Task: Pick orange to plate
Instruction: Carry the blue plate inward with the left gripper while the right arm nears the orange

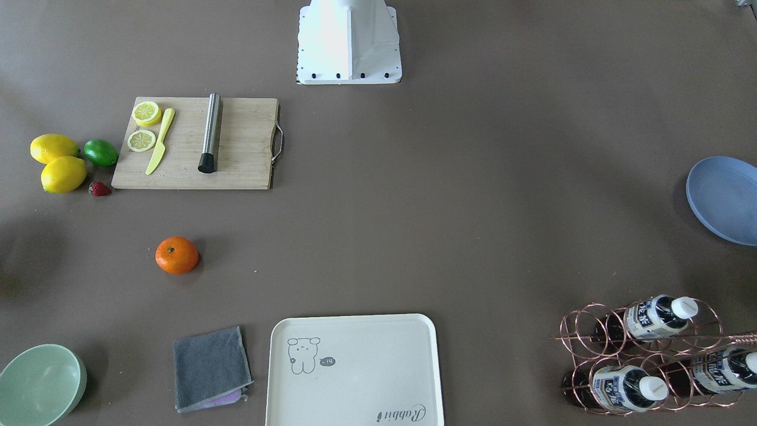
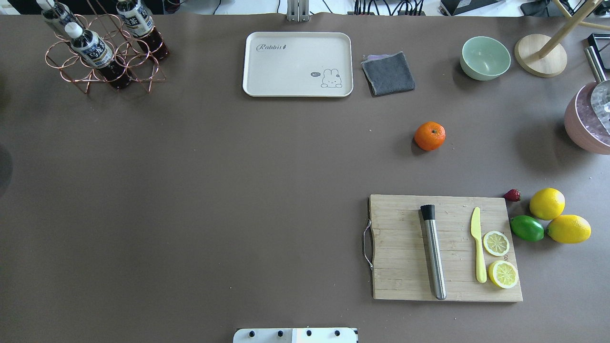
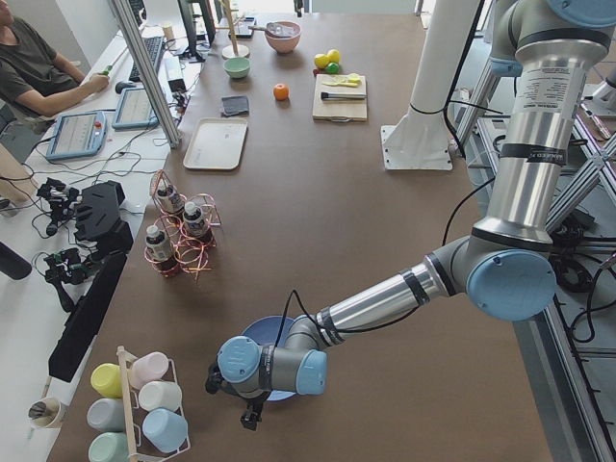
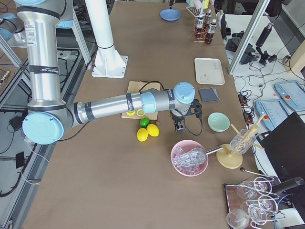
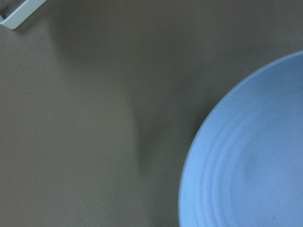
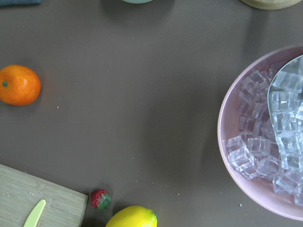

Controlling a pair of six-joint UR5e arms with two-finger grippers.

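The orange (image 2: 430,136) lies alone on the brown table between the cutting board and the grey cloth, also seen as the orange (image 1: 177,255) and the orange (image 6: 19,85). The blue plate (image 1: 724,198) rests at the table's far end on my left side; the left wrist view looks down on the plate (image 5: 251,156). My left gripper (image 3: 252,414) hangs low at the plate's edge (image 3: 262,330). My right gripper (image 4: 177,125) hovers between the lemons and the pale green bowl, a little away from the orange. Neither wrist view shows fingers, but both grippers are open.
A wooden cutting board (image 2: 405,286) carries a steel rod, yellow knife and lemon slices. Lemons (image 2: 547,203), a lime and a strawberry lie beside it. A cream tray (image 2: 298,64), grey cloth (image 2: 388,73), green bowl (image 2: 485,57), bottle rack (image 2: 102,52) and pink ice bowl (image 6: 265,137) stand around.
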